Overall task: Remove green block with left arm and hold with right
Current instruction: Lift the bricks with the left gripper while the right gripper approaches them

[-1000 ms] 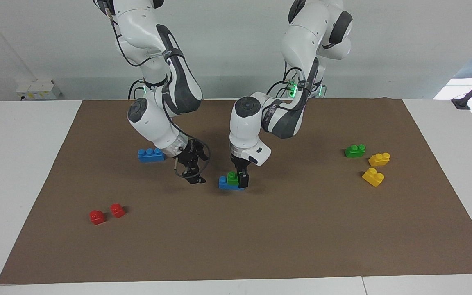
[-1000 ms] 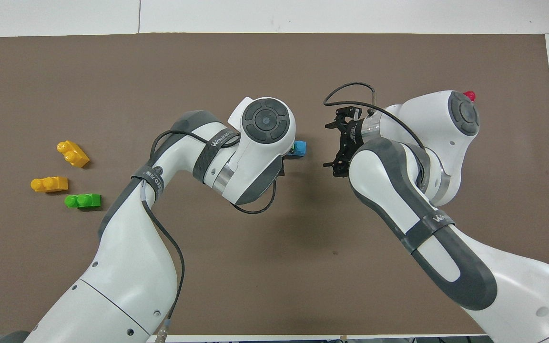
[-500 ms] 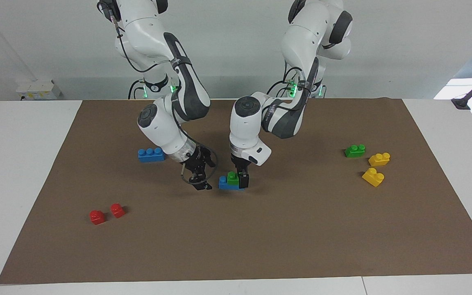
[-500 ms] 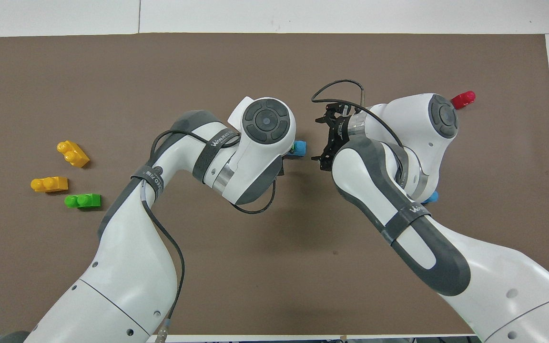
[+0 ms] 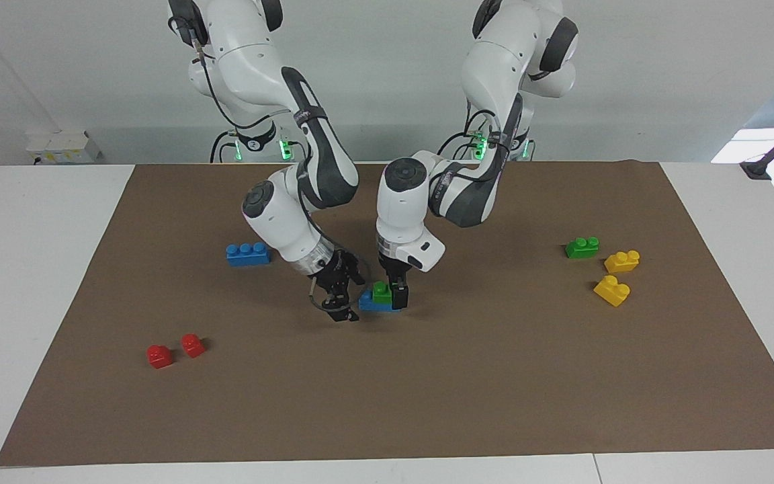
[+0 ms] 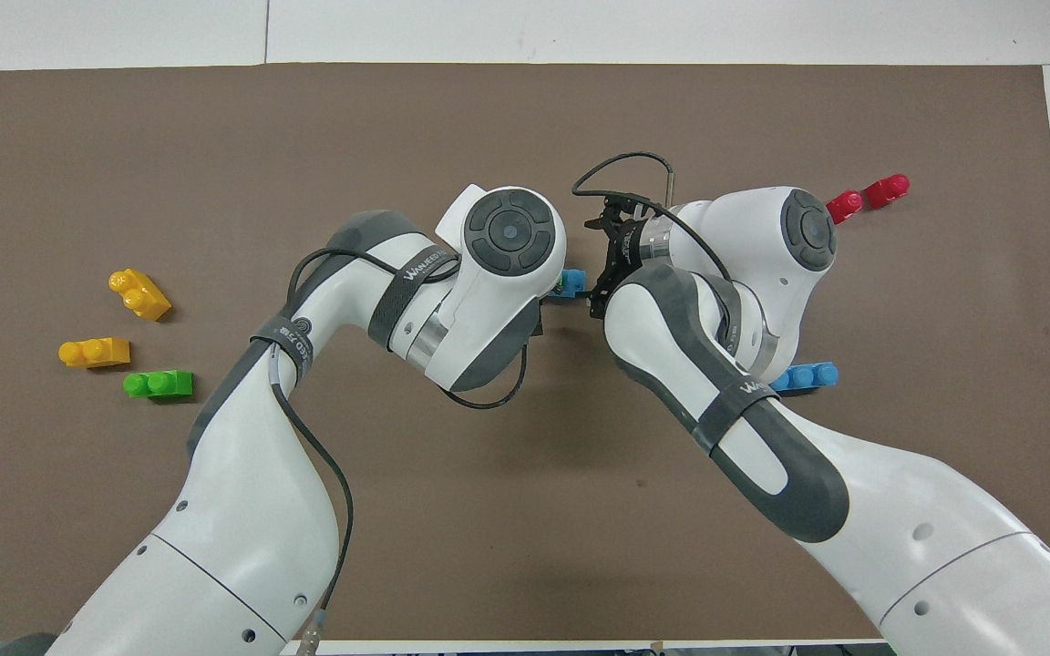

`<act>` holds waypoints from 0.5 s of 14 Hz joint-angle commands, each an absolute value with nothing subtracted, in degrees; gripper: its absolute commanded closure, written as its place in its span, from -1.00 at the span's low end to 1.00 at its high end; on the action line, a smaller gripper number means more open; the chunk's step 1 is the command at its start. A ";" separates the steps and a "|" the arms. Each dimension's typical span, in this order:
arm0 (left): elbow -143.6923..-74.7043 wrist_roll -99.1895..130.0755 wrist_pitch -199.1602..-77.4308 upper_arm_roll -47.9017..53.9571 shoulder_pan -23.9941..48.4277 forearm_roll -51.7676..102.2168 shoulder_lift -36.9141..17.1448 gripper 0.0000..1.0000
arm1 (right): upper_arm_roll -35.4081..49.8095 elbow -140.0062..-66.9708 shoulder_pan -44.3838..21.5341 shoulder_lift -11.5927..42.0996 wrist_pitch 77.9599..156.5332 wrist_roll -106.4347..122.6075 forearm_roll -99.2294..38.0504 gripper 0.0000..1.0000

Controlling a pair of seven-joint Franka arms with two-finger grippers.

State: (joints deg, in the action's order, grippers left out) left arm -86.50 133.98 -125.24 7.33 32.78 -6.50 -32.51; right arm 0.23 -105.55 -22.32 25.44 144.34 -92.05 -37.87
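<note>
**Both grippers at the stacked green block, mid-mat**

The green block [image 5: 381,292] sat on top of a blue brick [image 5: 368,302] near the middle of the brown mat [image 5: 494,376]. In the overhead view only a sliver of the green block [image 6: 561,287] showed past the left arm's wrist.

The left gripper [image 5: 396,293] pointed straight down at the stack, one dark finger [image 5: 399,296] standing against the block's side toward the left arm's end of the table. Its other finger was hidden, so whether it gripped the block could not be told.

The right gripper [image 5: 340,310] hung tilted, low over the mat just beside the blue brick's end, fingers spread, nothing between them.

Elsewhere on the mat:
- a second blue brick [image 5: 247,254], toward the right arm's end;
- two red bricks [image 5: 173,350], farther from the robots;
- another green brick [image 5: 582,247] and two yellow bricks [image 5: 617,275], clustered toward the left arm's end.
</note>
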 commanded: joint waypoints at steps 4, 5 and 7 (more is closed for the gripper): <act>-88.68 135.53 -126.47 6.24 33.66 -7.73 -31.03 -1.00 | 0.26 -104.77 -24.17 28.04 147.66 -92.37 -39.11 -1.00; -88.68 135.53 -126.47 6.07 33.66 -7.73 -31.03 -1.00 | 0.35 -104.68 -24.08 28.04 147.66 -92.37 -39.20 -1.00; -88.59 135.53 -126.47 5.89 33.66 -7.73 -31.03 -1.00 | 0.35 -104.68 -24.26 28.04 148.44 -92.29 -39.29 -0.81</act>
State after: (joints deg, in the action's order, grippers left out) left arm -86.53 134.01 -125.26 7.04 32.78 -6.52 -32.51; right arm 0.20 -105.29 -24.20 27.73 147.35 -92.05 -37.87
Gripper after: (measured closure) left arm 0.000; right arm 0.004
